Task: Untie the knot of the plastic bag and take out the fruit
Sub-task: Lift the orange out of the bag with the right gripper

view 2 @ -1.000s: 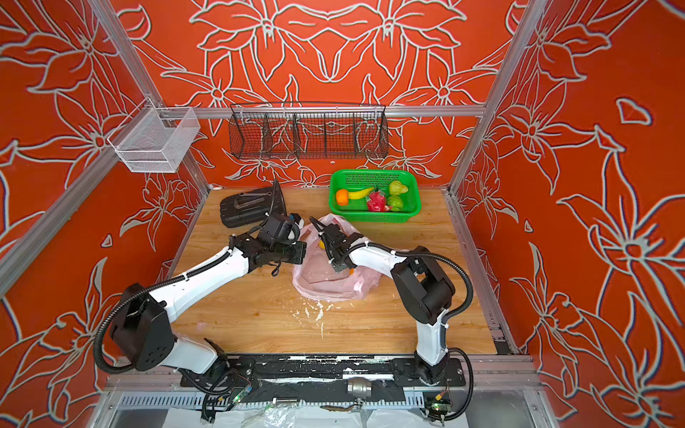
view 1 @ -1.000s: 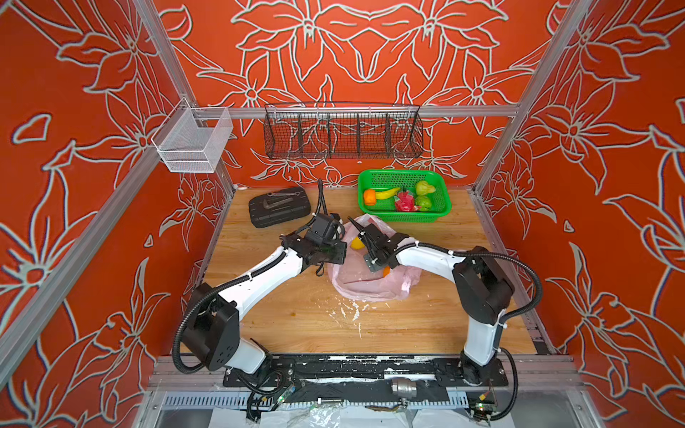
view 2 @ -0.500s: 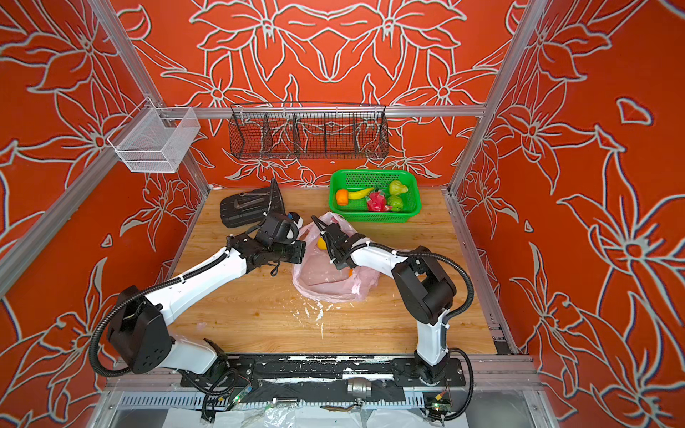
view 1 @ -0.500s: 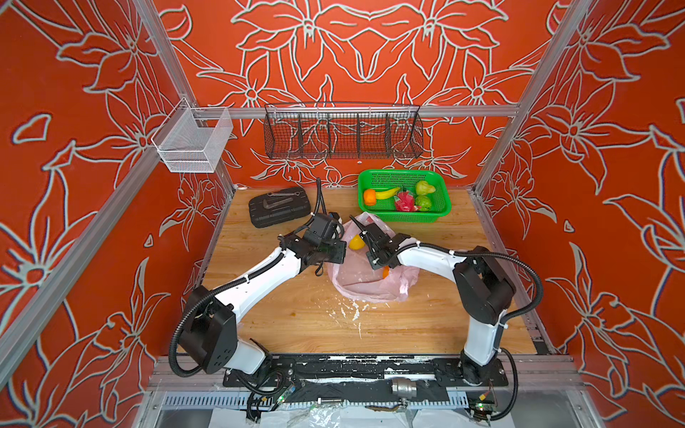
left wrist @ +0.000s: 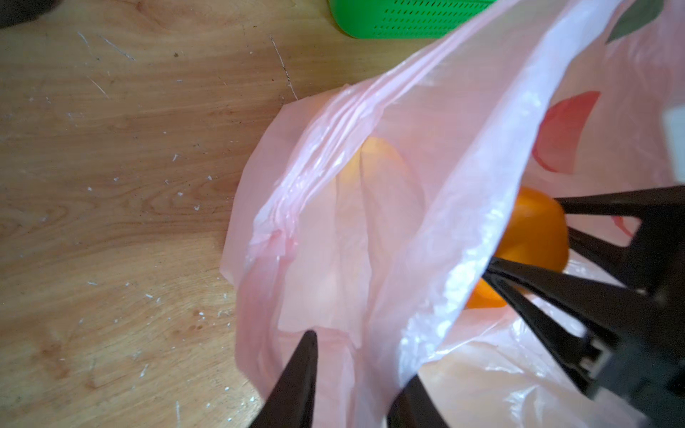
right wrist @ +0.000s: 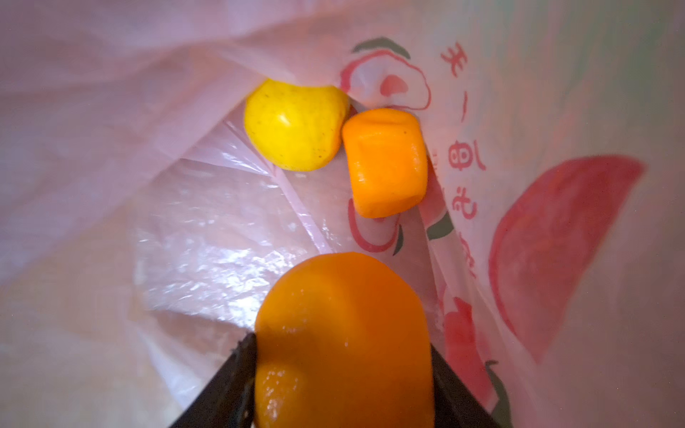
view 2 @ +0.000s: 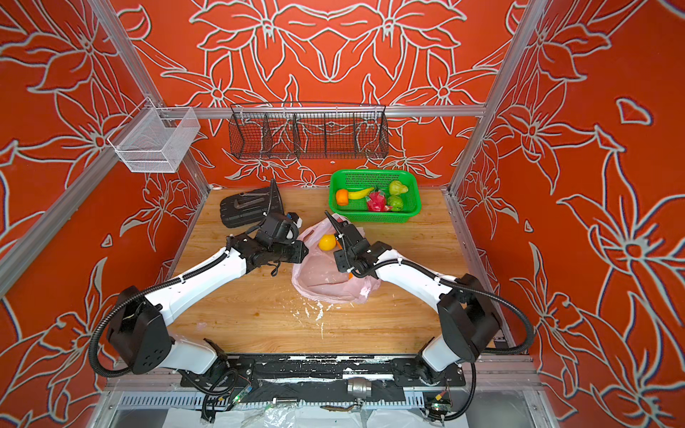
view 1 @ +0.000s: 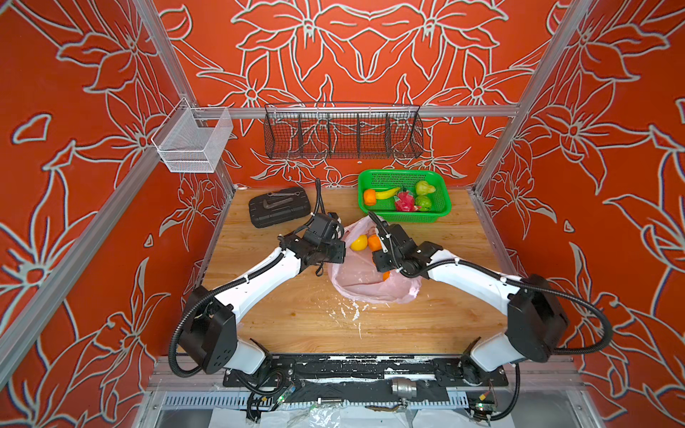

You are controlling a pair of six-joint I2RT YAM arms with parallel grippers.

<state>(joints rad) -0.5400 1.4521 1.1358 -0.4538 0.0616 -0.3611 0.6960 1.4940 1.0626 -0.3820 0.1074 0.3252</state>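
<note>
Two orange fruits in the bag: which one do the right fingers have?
The near orange, clamped between the fingers of the right gripper. The far orange lies loose deeper in the bag, beside the yellow fruit.

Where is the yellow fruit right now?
In a top view, the yellow fruit sits near the middle, inside the open plastic bag. A squarish orange fruit is on its right, and the green basket is just behind.

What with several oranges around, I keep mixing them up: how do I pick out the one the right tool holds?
Find the pink bag on the wooden table, in front of the green basket. Inside, the orange sits clamped in the right tool; the other orange and yellow fruit lie loose.
</note>
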